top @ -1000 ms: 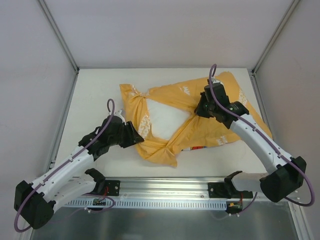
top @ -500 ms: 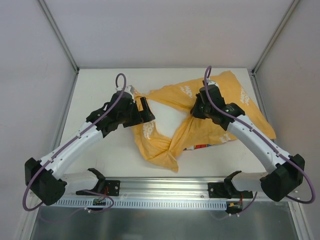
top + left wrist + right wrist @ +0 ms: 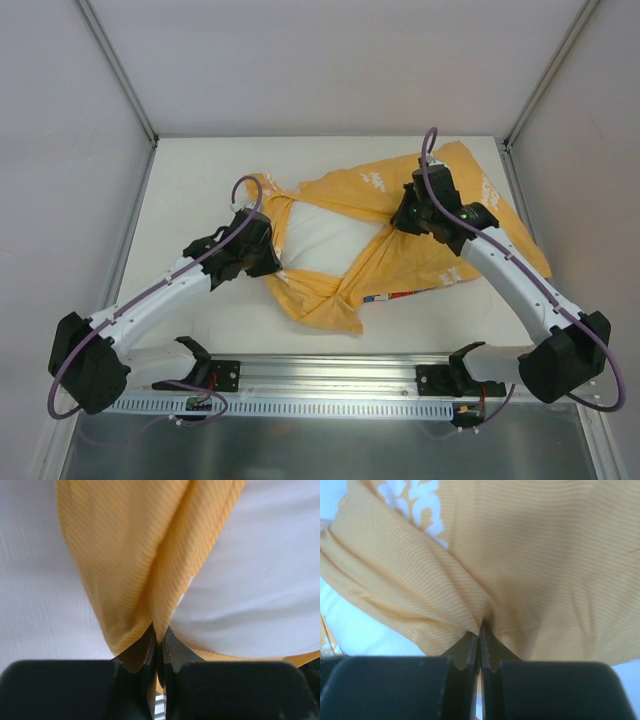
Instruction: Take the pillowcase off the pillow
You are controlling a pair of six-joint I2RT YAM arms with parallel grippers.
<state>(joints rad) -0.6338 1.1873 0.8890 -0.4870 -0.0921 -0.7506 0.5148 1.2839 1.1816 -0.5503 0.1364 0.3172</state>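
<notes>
The orange-yellow pillowcase (image 3: 420,255) lies crumpled across the middle and right of the table, its opening pulled wide. The white pillow (image 3: 320,240) shows bare inside that opening. My left gripper (image 3: 272,262) is shut on the pillowcase's left edge; in the left wrist view (image 3: 159,639) a pinched orange fold (image 3: 145,555) runs up from the jaws beside the white pillow (image 3: 250,580). My right gripper (image 3: 400,218) is shut on the pillowcase fabric at the opening's right side; the right wrist view (image 3: 480,630) shows bunched orange cloth (image 3: 530,555) between the jaws.
The white table (image 3: 200,180) is bounded by grey walls with metal posts at left (image 3: 120,70) and right (image 3: 550,70). A metal rail (image 3: 330,385) with the arm bases runs along the near edge.
My left gripper, open, moved toward the back, then came nearer and closed on the pillowcase edge. The opening has stretched wider and more white pillow shows. The right gripper barely moved.
</notes>
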